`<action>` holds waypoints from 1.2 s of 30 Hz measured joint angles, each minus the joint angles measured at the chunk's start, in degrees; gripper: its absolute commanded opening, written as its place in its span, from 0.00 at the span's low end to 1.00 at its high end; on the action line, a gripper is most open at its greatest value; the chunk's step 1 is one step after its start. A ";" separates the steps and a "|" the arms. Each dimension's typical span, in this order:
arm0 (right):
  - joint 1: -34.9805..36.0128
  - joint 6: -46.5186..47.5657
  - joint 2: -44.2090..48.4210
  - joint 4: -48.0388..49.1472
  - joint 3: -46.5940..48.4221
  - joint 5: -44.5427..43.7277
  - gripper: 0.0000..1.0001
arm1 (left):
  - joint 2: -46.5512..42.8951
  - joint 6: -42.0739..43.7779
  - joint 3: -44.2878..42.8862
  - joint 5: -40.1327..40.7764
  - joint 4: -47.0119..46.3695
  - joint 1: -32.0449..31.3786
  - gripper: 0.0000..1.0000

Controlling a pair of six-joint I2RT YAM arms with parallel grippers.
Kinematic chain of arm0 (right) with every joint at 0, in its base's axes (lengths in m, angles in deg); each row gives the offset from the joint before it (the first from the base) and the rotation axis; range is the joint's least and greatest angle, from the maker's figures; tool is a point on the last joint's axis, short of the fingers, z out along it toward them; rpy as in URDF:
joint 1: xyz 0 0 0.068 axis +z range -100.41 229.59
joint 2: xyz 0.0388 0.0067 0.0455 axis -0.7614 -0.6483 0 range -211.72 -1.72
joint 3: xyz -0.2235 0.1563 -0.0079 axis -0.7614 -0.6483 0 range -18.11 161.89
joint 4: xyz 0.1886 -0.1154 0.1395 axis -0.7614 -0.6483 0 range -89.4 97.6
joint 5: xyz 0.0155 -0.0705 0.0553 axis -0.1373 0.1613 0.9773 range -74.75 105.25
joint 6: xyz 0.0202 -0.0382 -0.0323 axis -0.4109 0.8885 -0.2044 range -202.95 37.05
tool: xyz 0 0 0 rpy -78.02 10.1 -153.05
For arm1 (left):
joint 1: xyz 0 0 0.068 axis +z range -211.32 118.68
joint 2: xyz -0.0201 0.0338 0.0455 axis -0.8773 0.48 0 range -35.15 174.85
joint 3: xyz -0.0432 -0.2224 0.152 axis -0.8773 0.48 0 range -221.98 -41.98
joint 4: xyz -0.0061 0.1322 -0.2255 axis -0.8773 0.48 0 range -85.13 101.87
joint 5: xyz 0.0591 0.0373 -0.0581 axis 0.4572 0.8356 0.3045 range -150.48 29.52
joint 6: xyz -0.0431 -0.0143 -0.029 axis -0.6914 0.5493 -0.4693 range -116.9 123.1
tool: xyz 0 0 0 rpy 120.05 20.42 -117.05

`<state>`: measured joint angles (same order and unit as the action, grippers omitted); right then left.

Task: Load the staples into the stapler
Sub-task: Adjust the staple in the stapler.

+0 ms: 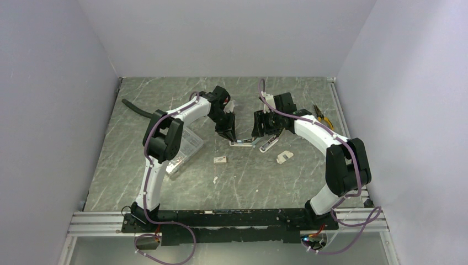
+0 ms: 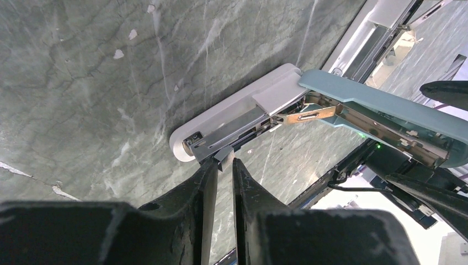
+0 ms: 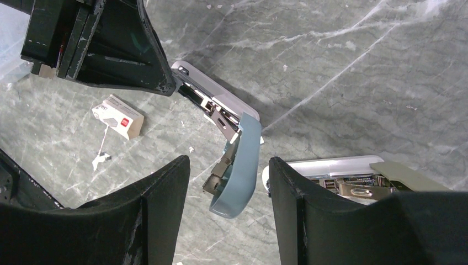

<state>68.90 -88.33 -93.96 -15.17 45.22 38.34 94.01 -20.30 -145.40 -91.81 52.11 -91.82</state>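
1. The step in hand, as I judge it, is seating staples in the white plastic stapler. It lies on the grey marbled table between the two arms, with its blue-grey hinged lid swung up.
2. The left gripper is at the front end of the stapler's bare metal channel. Its jaws are narrow and pinch a small grey metal strip, probably a stick of staples.
3. The right gripper has wide jaws that straddle the raised lid with a gap on each side. It seems placed to stop the lid from dropping.
4. The small white cardboard staple box with the red mark lies on the table near the stapler, apart from both grippers.
5. To do this well, line the strip up with the channel and lower it flat. Let go only once it sits between the rails, opening the jaws just a little so the strip is not flicked out.
6. The right arm should hold steady, since a nudge on the lid would shift the base under the strip. It should also avoid the second stapler, white with an olive-grey lid, just beside its finger.
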 measured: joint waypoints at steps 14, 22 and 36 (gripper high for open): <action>0.00 -0.02 0.00 0.15 -0.02 0.04 0.58 | 0.00 0.04 -0.79 2.21 0.72 -0.94 0.26; 0.00 -0.09 0.00 0.15 -0.09 0.13 0.58 | 0.00 0.17 -1.11 2.97 1.14 -1.38 0.26; 0.00 -0.17 0.00 0.17 -0.09 1.05 0.58 | 0.09 0.26 -1.73 3.67 2.21 -1.88 0.27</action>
<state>68.90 -88.51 -93.96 -14.99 45.13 39.39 94.10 -20.04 -147.13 -88.14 54.32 -93.70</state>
